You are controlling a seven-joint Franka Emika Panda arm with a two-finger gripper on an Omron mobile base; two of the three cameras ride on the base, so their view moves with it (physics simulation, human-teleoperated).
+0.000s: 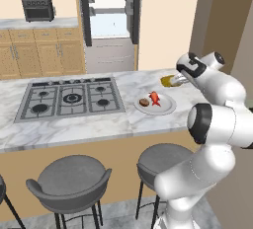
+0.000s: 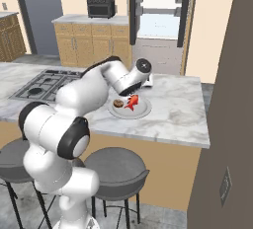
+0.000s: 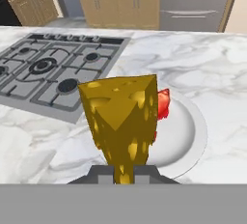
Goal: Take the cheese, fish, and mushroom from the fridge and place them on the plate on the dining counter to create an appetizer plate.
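Note:
My gripper (image 1: 179, 80) is shut on the cheese (image 1: 169, 81), a yellow-gold wedge held in the air just right of and behind the plate (image 1: 167, 107). In the hand view the cheese (image 3: 123, 117) sits between the fingertips, in front of the left part of the plate (image 3: 190, 138). The red-orange fish (image 1: 154, 98) and the small brown mushroom (image 1: 144, 102) lie on the plate, on the dining counter (image 1: 99, 124). From the right base, the fish (image 2: 132, 102) and mushroom (image 2: 118, 103) show on the plate (image 2: 143, 110) below my wrist. The fridge (image 1: 109, 50) stands open behind the counter.
A steel gas cooktop (image 1: 69, 98) fills the counter left of the plate. Two grey stools (image 1: 74, 178) stand against the counter's near side. A wall counter with wood cabinets and a dark toaster oven (image 1: 38, 8) lies at the back left. A brown wall (image 2: 232, 124) rises on the right.

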